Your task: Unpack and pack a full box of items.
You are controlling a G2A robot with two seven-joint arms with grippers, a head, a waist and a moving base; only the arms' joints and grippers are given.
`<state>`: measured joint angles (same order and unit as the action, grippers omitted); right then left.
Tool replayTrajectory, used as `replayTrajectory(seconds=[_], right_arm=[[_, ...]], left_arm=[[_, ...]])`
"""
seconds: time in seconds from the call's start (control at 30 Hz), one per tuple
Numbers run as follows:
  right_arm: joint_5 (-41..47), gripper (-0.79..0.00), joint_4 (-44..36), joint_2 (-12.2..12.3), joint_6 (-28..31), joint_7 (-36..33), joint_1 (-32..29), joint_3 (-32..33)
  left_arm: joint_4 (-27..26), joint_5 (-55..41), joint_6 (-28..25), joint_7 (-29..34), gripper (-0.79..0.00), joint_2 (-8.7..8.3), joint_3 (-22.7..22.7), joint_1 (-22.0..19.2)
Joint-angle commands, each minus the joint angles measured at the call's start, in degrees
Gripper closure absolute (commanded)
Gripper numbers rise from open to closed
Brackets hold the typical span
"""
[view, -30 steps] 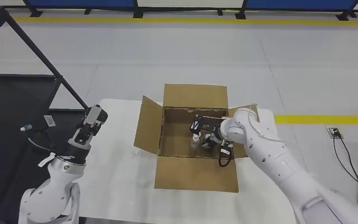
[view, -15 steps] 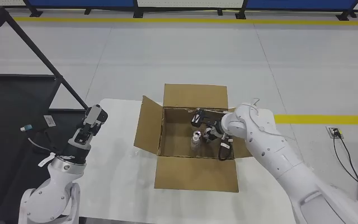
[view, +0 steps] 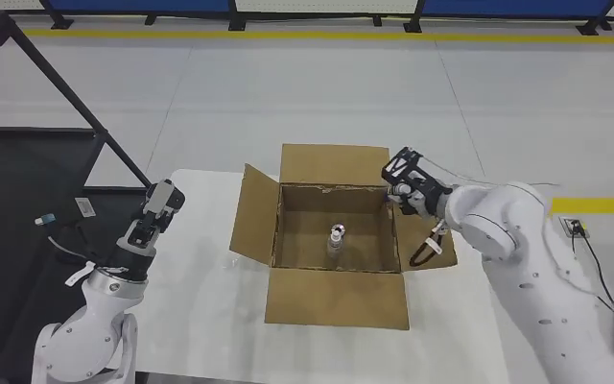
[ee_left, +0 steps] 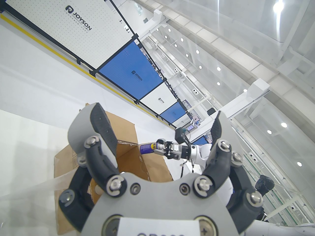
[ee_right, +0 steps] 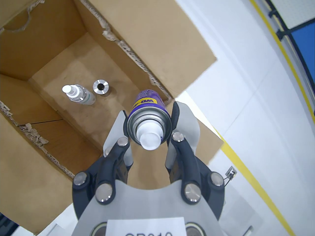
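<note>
Aloft, spray can point(ee_right: 147, 109) clamped in right pincer point(ee_right: 149, 114) above far right corner of open box point(view: 331, 298) on table point(view: 211, 317); bottle point(ee_right: 78, 94), metal cylinder point(ee_right: 101, 86) seen inside. Left pincer point(ee_left: 157, 114) held apart, left of box.

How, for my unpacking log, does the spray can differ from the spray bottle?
The spray can is opaque purple; the spray bottle is clear. The right gripper holds the spray can tilted in the air; the spray bottle stands upright on the cardboard box floor. Both have white tops.
</note>
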<state>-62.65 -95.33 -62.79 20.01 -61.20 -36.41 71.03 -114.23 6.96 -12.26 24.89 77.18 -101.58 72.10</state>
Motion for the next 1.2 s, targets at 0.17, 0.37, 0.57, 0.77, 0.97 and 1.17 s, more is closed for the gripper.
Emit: replayTrajectory(seconds=[0.17,0.37,0.57,0.77,0.97,1.17], right_arm=[[-4.7,0.000,-12.8,2.1,-10.0,1.1,-13.2,17.3],[-5.9,0.000,-7.5,2.8,-10.0,-2.5,-15.7,20.9],[-2.7,0.000,5.0,3.1,-2.4,-3.7,-14.1,19.2],[-3.3,0.000,15.0,2.8,0.5,-2.3,-11.5,13.9],[-3.6,0.000,19.3,2.6,1.4,-1.5,-9.3,10.6],[-4.0,-0.102,23.3,2.3,1.5,-1.9,-7.1,7.9]], left_arm=[[0.0,0.0,0.0,0.0,-0.785,0.00,0.0,0.0],[0.0,0.0,0.0,0.0,-0.785,0.00,0.0,0.0],[0.0,0.0,0.0,0.0,-0.785,0.00,0.0,0.0],[0.0,0.0,0.0,0.0,-0.785,0.00,0.0,0.0],[0.0,0.0,0.0,0.0,-0.785,0.00,0.0,0.0],[0.0,0.0,0.0,0.0,-0.785,0.00,0.0,0.0]])
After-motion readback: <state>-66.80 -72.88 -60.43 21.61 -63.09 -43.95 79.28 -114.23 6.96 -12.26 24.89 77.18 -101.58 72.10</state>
